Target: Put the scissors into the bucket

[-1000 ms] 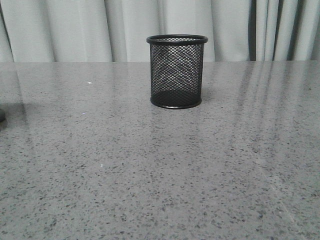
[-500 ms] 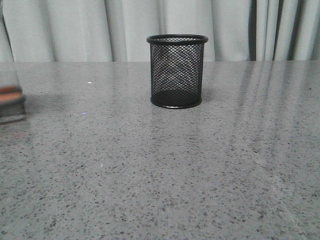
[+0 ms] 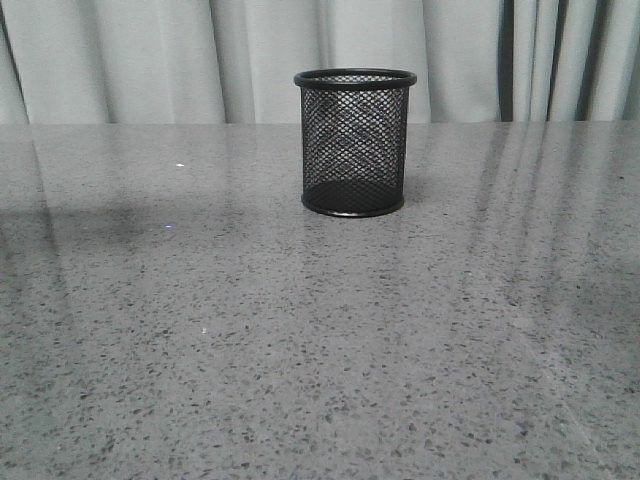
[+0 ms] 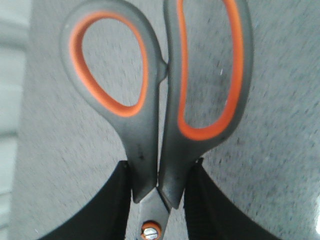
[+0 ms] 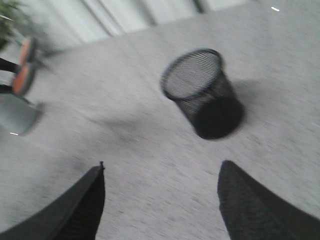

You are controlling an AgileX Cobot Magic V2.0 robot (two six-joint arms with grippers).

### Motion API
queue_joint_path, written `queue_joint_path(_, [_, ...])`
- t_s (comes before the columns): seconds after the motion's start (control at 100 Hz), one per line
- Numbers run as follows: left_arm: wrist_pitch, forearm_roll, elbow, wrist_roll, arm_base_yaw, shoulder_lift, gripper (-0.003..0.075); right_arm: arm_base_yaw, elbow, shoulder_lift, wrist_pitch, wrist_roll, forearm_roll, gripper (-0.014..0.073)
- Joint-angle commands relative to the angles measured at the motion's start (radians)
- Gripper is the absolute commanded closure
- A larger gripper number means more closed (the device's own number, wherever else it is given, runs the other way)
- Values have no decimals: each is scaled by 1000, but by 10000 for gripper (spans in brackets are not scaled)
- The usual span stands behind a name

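The bucket (image 3: 354, 140), a black wire-mesh cup, stands upright and empty at the table's far middle. It also shows in the right wrist view (image 5: 202, 92). My left gripper (image 4: 160, 172) is shut on the scissors (image 4: 172, 150), gripping them just above the pivot screw, with the grey and orange handles pointing away from the wrist and the blades hidden. The scissors' handles also show far off in the right wrist view (image 5: 24, 70). My right gripper (image 5: 162, 167) is open and empty above the table, some way short of the bucket. Neither gripper shows in the front view.
The grey speckled table (image 3: 320, 330) ends at a pale curtain (image 3: 150, 60) just behind the bucket. A green plant (image 5: 7, 12) and a grey rounded object (image 5: 20, 115) sit at the edge of the right wrist view.
Half a second ago the scissors' orange and grey handles showed blurred at the left edge of the front view. Now they are out of it. The bucket has not moved.
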Motion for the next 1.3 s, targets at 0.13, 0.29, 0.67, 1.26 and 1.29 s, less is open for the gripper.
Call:
queue_joint_path(0.13, [-126, 58, -35, -123, -157, -95, 741, -1, -103, 48, 67, -180, 300, 158])
queue_joint_path(0.29, [-156, 125, -47, -192, -289, -93, 741, -1, -233, 152, 168, -180, 305, 158])
queue_joint_path(0.67, [-276, 228, -82, -355, -520, -49, 741, 1, -416, 342, 337, -204, 398, 158])
queue_joint_path(1.26, [-300, 245, -222, -378, -614, 104, 741, 79, -508, 479, 321, -232, 405, 167])
queue_joint_path(1.29, [-310, 240, -222, -378, -614, 106, 741, 79, -508, 482, 319, -232, 405, 188])
